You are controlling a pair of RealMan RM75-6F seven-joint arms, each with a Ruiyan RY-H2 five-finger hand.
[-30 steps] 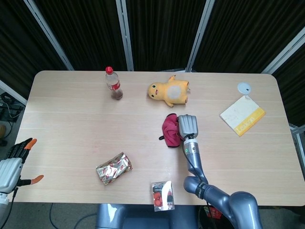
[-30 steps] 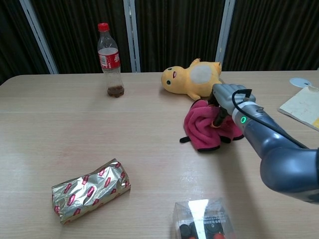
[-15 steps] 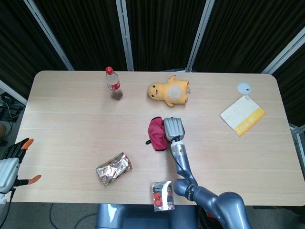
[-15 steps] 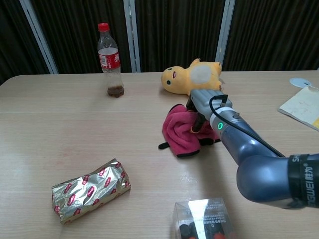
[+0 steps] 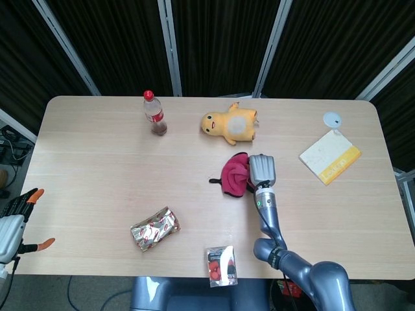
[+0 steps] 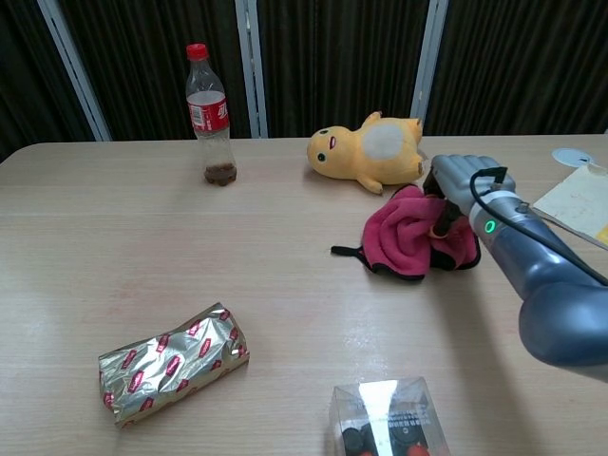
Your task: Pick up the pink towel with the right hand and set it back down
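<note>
The pink towel (image 5: pixel 232 175) (image 6: pixel 407 243) lies bunched at the table's middle, just in front of the yellow plush, with a dark strap trailing to its left. My right hand (image 5: pixel 260 170) (image 6: pixel 460 180) grips the towel's right side, fingers curled down into the cloth. The towel is touching the table. At the frame's lower left edge, off the table, my left hand (image 5: pixel 14 223) holds nothing, its orange-tipped fingers spread apart.
A yellow plush (image 5: pixel 232 124) (image 6: pixel 370 152) lies right behind the towel. A cola bottle (image 5: pixel 154 113) stands back left. A foil packet (image 5: pixel 154 229) and a clear box (image 5: pixel 221 265) sit near the front edge. A yellow-edged book (image 5: pixel 329 156) and white disc (image 5: pixel 332 118) are at the right.
My right hand carried the towel leftward, then back to the right, ending slightly right of where it began. The towel now looks more spread, strap pointing left. The left hand barely moved.
</note>
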